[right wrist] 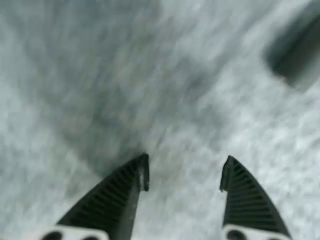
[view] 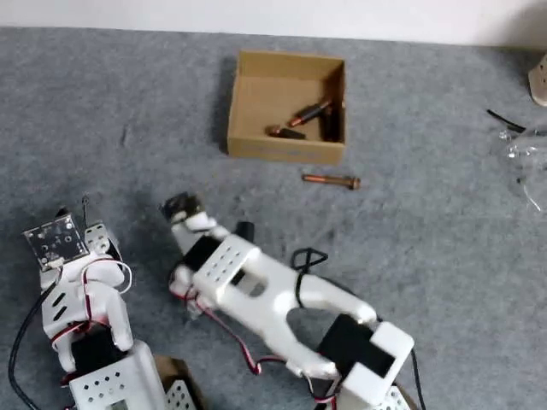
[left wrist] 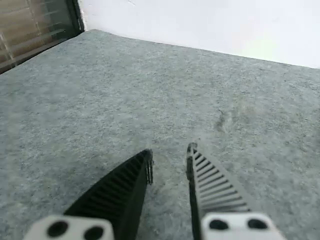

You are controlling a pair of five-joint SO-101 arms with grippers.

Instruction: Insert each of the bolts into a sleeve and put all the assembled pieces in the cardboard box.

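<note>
**Bolt [view: 331, 180] lies outside cardboard box [view: 282, 150], both arms empty-handed**

Copper-coloured and flat on the grey surface [view: 427, 273], the bolt rests just beside the box's near wall, at about 2 o'clock from the middle of the high view, with its shank running 9 to 3 o'clock. The box stands at 12 o'clock with at least two assembled pieces [view: 286, 131] loose on its floor.

Right hand [right wrist: 185, 167] hovers low over bare surface at 9 o'clock in the high view, well apart from the bolt. Its fingers are spread wide and nothing is between them. Left hand [left wrist: 170, 157] sits back at 9 o'clock, with its fingers a little apart and gripping nothing. Clear plastic clutter [view: 523, 149] lies at the 2 o'clock edge, away from the work.

The step in hand looks like fetching this one piece that is not yet boxed. It does not yet wear a sleeve, and a loose black sleeve lies near the right hand.

The next move calls for the right hand to travel toward 3 o'clock and descend with its fingers straddling the shank crosswise. It would then close, lift the piece over the near wall and release it inside the box. Since the bolt is bare, the sleeve has to be fitted first, and the left hand would likely have to steady it.
</note>
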